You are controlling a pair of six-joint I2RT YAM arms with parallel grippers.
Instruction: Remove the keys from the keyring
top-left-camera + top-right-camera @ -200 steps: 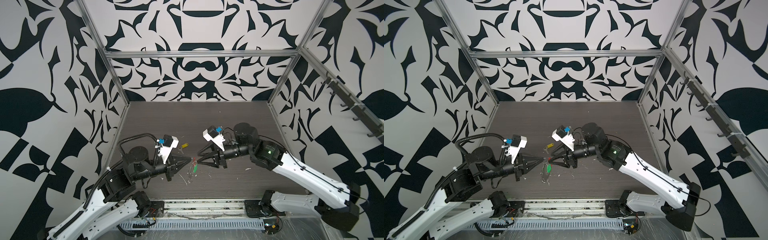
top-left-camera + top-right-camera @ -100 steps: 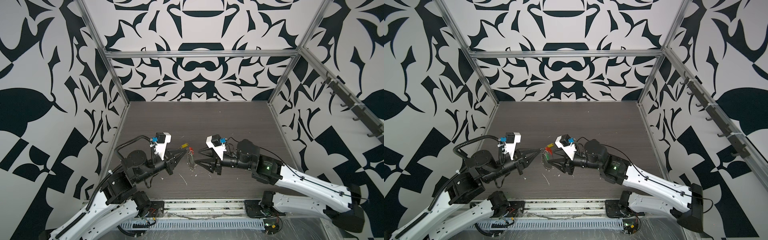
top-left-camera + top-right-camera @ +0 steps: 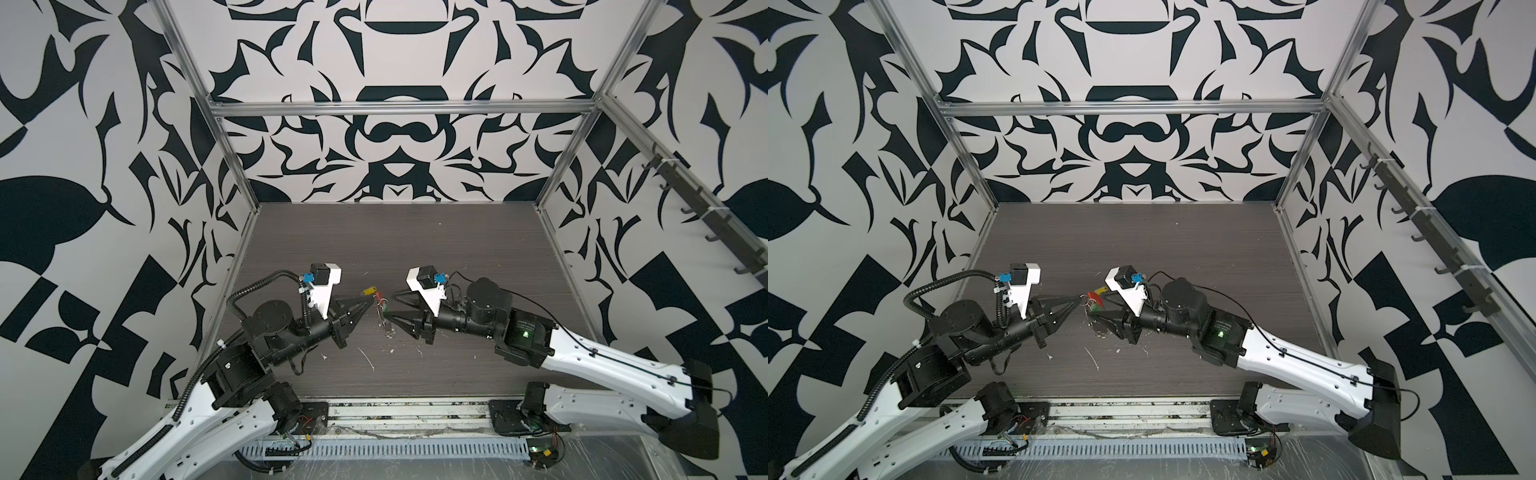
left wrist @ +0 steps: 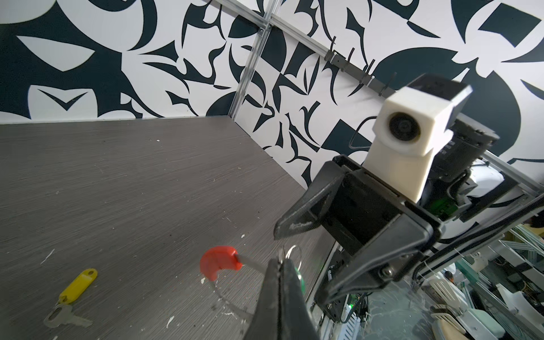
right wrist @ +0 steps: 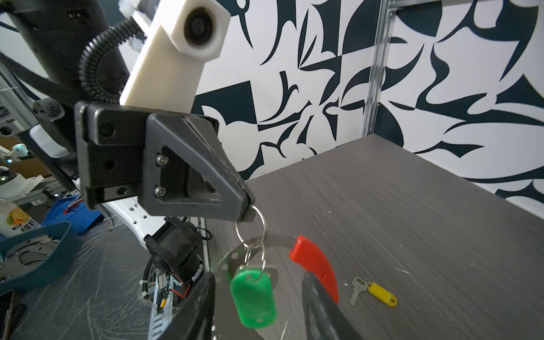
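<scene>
Left fingers: pressed fully together at the tip of the left gripper, pinching a silver ring.
Silver ring: hangs from that pinch, and the keyring dangles below it.
Right fingers: about half apart on the right gripper, with nothing clamped. The green tag hangs in the gap between them; whether either finger touches it or the keyring cannot be told.
Keyring: in both top views it hangs between the two gripper tips, over the front middle of the worktop. Its red sleeve covers part of the loop.
Green tag: on the keyring, hanging by its own small ring.
Yellow tag: off the keyring, flat on the worktop near the red sleeve but apart from it, with a silver key joined to it.
Blue tub: beyond the worktop's edge in the right wrist view. Its grey contents are too blurred to name.
</scene>
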